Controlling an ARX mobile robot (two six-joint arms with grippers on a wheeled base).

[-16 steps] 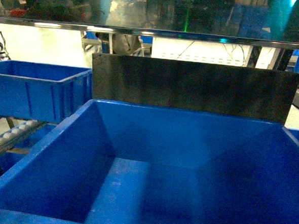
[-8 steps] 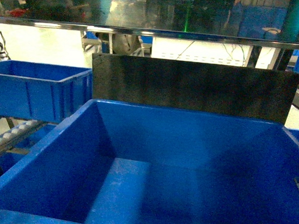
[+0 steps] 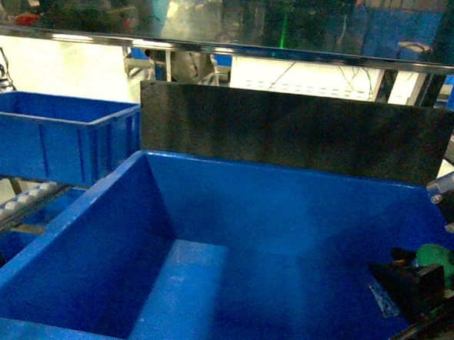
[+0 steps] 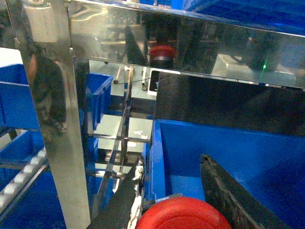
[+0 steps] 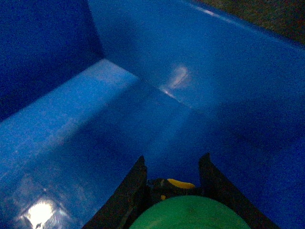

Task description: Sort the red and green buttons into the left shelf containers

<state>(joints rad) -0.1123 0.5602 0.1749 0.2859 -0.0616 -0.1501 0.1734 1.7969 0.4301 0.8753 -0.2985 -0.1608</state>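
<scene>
Partly cropped: right gripper [image 3: 424, 294] clamping green button [image 5: 190, 213] over blue bin [image 3: 78, 215]; left gripper [image 4: 178, 210] clasping red button [image 4: 183, 219].

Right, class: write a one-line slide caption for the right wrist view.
Right gripper holds the green button over the blue bin's bare floor.

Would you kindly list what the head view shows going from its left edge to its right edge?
Smaller blue bin → large blue bin in front → right hand holding the green button at the right edge.
</scene>
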